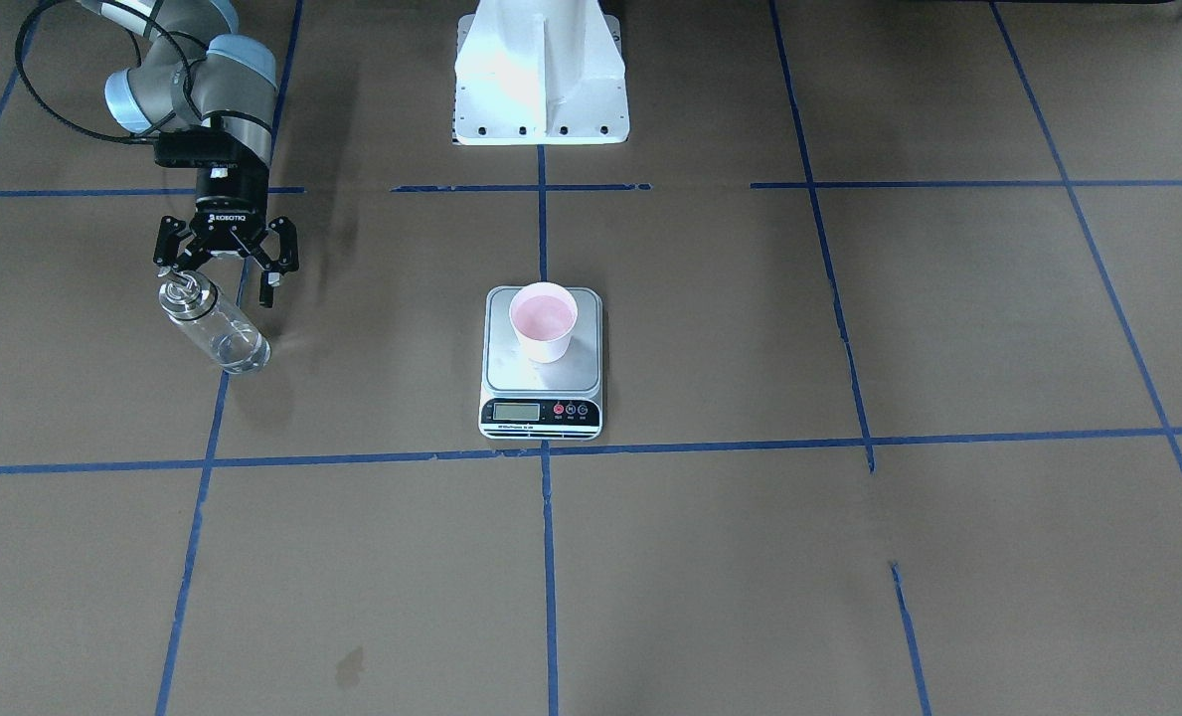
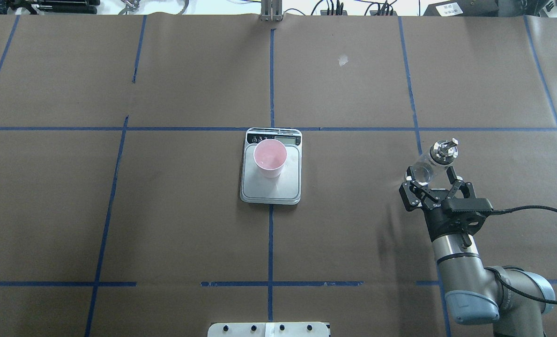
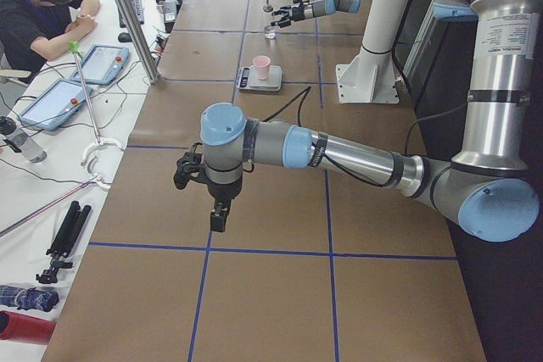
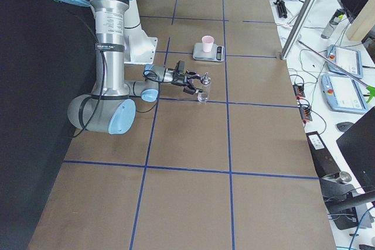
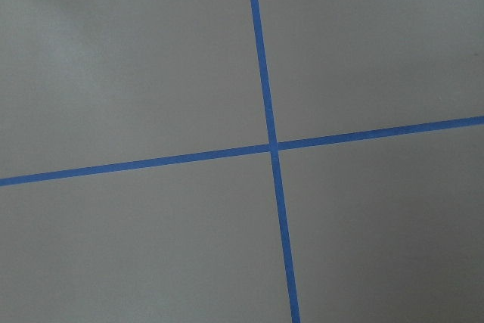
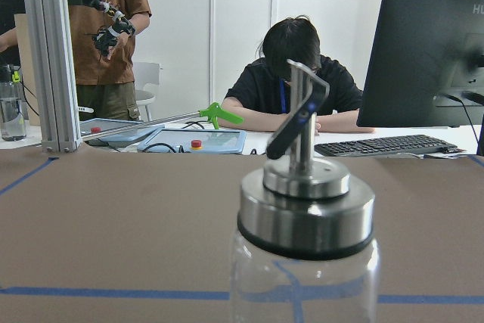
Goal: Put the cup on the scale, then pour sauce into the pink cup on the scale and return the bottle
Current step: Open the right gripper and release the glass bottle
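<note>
Cup (image 1: 544, 320) is sitting upright on the scale (image 1: 511, 373), a bit toward the back of the silver platform and away from the black display strip. The strip faces your side of the bench (image 1: 750, 557). The display is too small to read, and I can't tell whether there's any liquid in the pink inside.

Over on the robot's right side you've got the bottle (image 1: 215, 326) standing on the bench by a blue tape line (image 1: 193, 537), well apart from the scale. It's upright with the metal collar and spout on top. The glass is clear, so I can't really judge how full it is.

The right hand (image 1: 221, 281) is low and level with the bottle, just behind it. Its fingers are spread wide and it isn't gripping anything. From the overhead view I can't say whether the fingertips are touching the glass. The right wrist view has the collar and spout filling the middle of the shot, with two people and a monitor (image 6: 431, 51) in the background.

The left hand (image 3: 204, 192) hangs over bare bench off to the robot's left, far from the scale. You only see it from the side camera, so I can't tell whether it's released or clenched.
</note>
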`<act>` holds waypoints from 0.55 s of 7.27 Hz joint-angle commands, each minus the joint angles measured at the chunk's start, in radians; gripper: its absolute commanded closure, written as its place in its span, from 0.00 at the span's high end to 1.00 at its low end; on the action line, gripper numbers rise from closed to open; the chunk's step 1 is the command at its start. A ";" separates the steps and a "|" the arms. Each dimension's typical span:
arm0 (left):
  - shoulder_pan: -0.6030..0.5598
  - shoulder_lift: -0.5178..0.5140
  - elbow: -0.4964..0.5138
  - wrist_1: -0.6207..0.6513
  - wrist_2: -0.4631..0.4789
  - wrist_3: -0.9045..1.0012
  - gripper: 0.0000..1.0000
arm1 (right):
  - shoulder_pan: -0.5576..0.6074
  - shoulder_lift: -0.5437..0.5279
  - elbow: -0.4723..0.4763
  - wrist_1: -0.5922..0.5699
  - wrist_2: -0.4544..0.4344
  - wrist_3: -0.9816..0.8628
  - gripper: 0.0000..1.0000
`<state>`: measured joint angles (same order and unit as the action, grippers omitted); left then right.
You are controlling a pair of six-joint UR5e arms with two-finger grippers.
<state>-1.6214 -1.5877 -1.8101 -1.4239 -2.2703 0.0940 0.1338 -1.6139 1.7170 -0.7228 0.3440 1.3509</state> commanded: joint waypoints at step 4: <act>0.003 0.000 -0.002 -0.001 -0.002 0.000 1.00 | -0.060 -0.137 0.000 0.188 -0.049 -0.001 1.00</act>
<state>-1.6208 -1.5877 -1.8111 -1.4238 -2.2706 0.0936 0.0821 -1.7037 1.7165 -0.5945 0.2966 1.3512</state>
